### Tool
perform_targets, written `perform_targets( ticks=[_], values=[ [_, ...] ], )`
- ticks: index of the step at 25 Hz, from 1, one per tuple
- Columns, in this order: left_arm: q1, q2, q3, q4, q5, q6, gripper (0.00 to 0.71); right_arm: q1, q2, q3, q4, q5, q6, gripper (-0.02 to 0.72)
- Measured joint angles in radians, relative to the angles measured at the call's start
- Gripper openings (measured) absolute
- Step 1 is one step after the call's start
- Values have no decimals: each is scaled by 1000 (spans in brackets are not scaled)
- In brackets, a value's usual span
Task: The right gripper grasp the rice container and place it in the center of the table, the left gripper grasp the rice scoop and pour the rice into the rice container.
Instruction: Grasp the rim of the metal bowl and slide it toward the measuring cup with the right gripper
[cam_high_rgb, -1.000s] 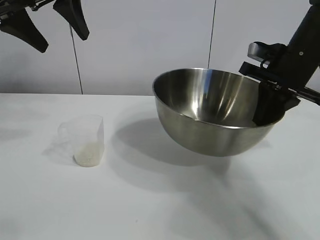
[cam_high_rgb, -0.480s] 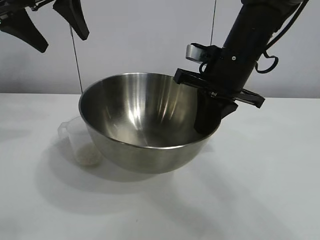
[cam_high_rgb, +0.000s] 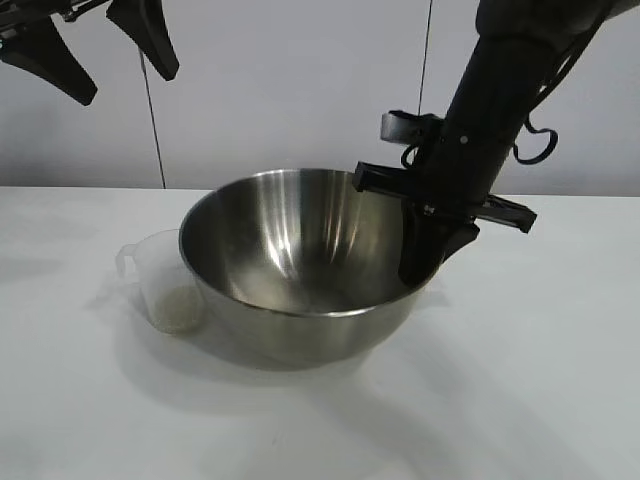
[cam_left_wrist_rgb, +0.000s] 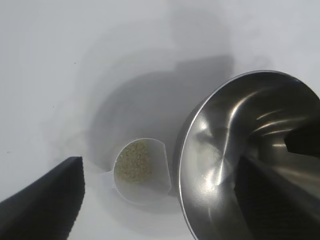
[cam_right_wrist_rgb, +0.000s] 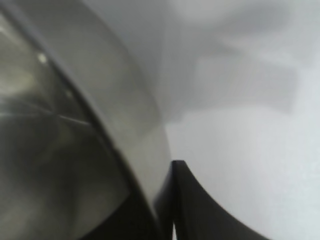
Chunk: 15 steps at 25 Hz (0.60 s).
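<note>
On the plain white table (cam_high_rgb: 520, 400), before pale wall panels (cam_high_rgb: 290, 80), the rice container (cam_high_rgb: 300, 265) sits mid-table beside the rice scoop (cam_high_rgb: 165, 280) holding rice (cam_left_wrist_rgb: 133, 161). The right gripper (cam_high_rgb: 432, 255) pinches its rim; the left gripper (cam_high_rgb: 95, 55) hangs wide apart above the table's far left.

A plain pale grey panelled wall (cam_high_rgb: 290, 90) stands behind the scene, split by two thin dark vertical seams, one seam (cam_high_rgb: 152, 110) toward the left of the exterior view and the other seam (cam_high_rgb: 427, 60) toward the right, both running down to the wall's lower edge.
</note>
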<state>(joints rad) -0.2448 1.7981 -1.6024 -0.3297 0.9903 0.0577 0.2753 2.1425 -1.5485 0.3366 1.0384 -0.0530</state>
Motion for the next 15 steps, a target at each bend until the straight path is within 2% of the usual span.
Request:
perform_targets(
  ticks=[5, 6, 8, 11, 13, 15],
  values=[
    [0, 0, 0, 0, 0, 0, 594, 0, 4, 2, 4, -14, 2, 43],
    [0, 0, 0, 0, 0, 0, 594, 0, 4, 2, 4, -14, 2, 78],
    [0, 0, 0, 0, 0, 0, 594, 0, 2, 2, 9, -9, 2, 195],
    [0, 0, 0, 0, 0, 0, 594, 0, 1, 0, 12, 5, 5, 414],
    [0, 0, 0, 0, 0, 0, 594, 0, 0, -13, 7, 34, 7, 467],
    [0, 0, 0, 0, 0, 0, 594, -4, -2, -51, -16, 76, 8, 486]
  ],
)
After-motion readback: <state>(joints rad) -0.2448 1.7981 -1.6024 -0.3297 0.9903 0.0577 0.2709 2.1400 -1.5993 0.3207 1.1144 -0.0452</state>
